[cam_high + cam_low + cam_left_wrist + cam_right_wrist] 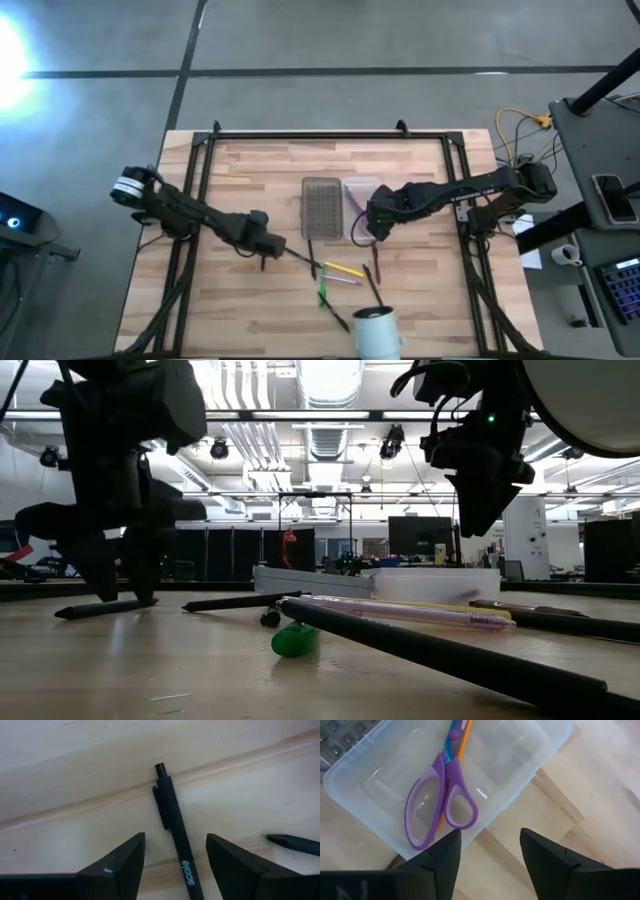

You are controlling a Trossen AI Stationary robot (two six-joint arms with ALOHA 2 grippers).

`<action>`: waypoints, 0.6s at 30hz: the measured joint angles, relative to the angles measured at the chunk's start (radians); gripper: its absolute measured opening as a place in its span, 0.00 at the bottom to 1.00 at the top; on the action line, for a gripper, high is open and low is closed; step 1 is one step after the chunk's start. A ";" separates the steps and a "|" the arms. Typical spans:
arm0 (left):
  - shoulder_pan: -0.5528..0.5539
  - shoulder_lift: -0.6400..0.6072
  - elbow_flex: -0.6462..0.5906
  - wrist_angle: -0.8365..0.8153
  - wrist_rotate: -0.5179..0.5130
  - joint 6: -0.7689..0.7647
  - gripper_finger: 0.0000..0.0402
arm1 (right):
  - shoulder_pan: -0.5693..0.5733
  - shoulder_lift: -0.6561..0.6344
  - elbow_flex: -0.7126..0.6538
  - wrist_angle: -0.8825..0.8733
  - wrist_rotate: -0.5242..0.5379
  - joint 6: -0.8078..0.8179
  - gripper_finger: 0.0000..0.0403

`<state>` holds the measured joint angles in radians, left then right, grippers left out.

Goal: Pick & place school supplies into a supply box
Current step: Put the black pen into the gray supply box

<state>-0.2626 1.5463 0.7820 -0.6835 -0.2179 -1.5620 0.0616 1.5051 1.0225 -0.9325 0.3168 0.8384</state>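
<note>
On the wooden table (250, 180), a black pen (175, 827) lies lengthwise between the open, empty left gripper (175, 865), while purple-handled scissors (442, 795) lie in the translucent supply box (530, 755) below the open, empty right gripper (490, 855).

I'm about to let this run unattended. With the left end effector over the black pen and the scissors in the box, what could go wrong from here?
1. The black pen lies at an angle between the open left end effector fingers, so closing may twist or roll it rather than grip it.
2. The scissors lie with their handles close to a corner of the supply box; the right end effector, open just above the rim, could nudge the light box.
</note>
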 joint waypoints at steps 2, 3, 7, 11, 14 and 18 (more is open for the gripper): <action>0.000 0.019 0.000 -0.001 -0.003 0.000 0.47 | 0.000 0.000 0.000 0.000 0.000 0.006 0.49; 0.000 0.024 0.002 -0.004 -0.005 0.004 0.45 | 0.000 0.000 0.000 0.000 0.000 0.014 0.49; 0.005 0.031 0.008 -0.012 -0.002 0.036 0.34 | 0.000 0.000 0.000 -0.002 0.000 0.026 0.49; 0.028 0.030 0.007 -0.005 0.004 0.091 0.19 | 0.000 0.000 0.000 -0.005 -0.001 0.060 0.49; 0.051 0.030 0.007 0.002 0.007 0.135 0.07 | 0.000 -0.006 0.000 -0.006 -0.001 0.099 0.49; 0.077 0.025 0.005 0.034 -0.005 0.169 0.03 | 0.007 -0.043 0.000 -0.007 0.028 0.158 0.48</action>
<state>-0.1851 1.5710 0.7869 -0.6490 -0.2232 -1.3925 0.0684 1.4619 1.0225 -0.9393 0.3443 0.9964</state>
